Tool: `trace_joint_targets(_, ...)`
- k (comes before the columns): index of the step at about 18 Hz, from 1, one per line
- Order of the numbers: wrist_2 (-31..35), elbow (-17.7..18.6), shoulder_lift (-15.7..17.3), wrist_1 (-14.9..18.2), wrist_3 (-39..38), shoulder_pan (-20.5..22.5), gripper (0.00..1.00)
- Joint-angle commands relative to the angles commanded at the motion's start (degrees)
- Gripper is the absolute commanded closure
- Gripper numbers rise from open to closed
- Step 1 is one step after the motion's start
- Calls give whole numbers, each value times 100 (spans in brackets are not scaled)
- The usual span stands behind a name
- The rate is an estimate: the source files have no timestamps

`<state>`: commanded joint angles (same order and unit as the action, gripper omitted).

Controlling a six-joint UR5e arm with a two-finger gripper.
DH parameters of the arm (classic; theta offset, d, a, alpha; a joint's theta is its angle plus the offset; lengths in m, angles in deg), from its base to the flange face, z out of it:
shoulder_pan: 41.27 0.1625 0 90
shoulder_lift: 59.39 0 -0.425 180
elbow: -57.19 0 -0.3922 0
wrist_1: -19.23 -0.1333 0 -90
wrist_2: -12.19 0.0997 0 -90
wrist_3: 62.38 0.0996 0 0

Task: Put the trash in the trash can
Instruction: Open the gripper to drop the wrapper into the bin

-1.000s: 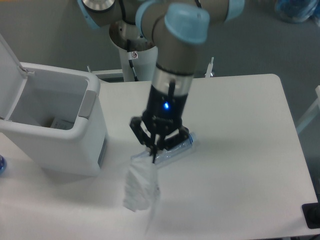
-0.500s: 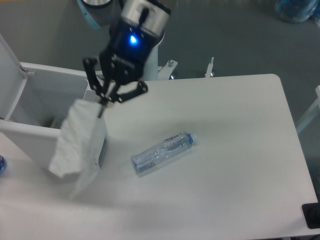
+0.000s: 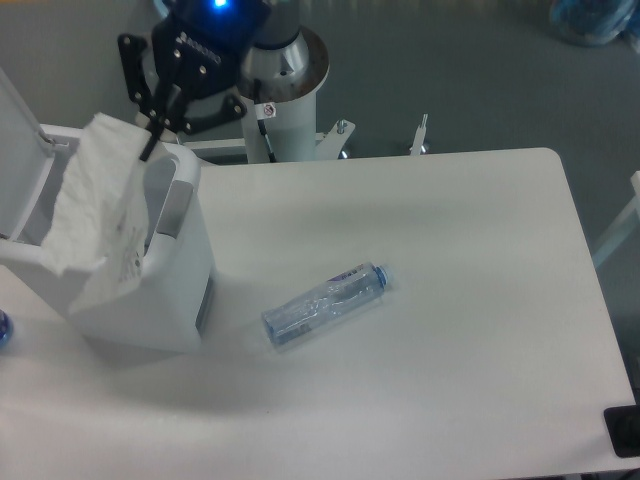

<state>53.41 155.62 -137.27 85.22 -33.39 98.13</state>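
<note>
White table point(image 3: 450, 300), bottle point(image 3: 325, 303) lying mid-surface. Gripper point(image 3: 152, 143) above trash can point(image 3: 150, 290), fingers pinching plastic bag point(image 3: 95, 215) hanging over the opening.

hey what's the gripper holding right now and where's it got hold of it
The gripper holds the plastic bag by its top corner; the bag hangs over the open trash can.

— Are we reading any words or numbers anywhere?

— No. We are seeing a bluish label on the crushed bottle point(image 3: 325, 302), dark marks on the plastic bag point(image 3: 100, 215), and a small red-and-white sticker point(image 3: 268, 111) on the robot's pedestal point(image 3: 290, 95), all too blurred to read.
</note>
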Motion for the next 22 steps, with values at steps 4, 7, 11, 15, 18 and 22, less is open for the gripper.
trace_joint_targets(4, 114, 27, 203, 835, 720, -18, 100)
trace_joint_targets(7, 403, 36, 194, 1196, 1055, -53, 100)
trace_joint_targets(11, 755, 115, 106, 1250, 1214, -176, 100)
trace_joint_targets(15, 888, 89, -8, 1197, 1232, -185, 98)
trace_joint_targets(18, 888, 53, -78, 1188, 1468, -185, 67)
trace_joint_targets(22, 896, 53, -70, 1162, 1610, -185, 0)
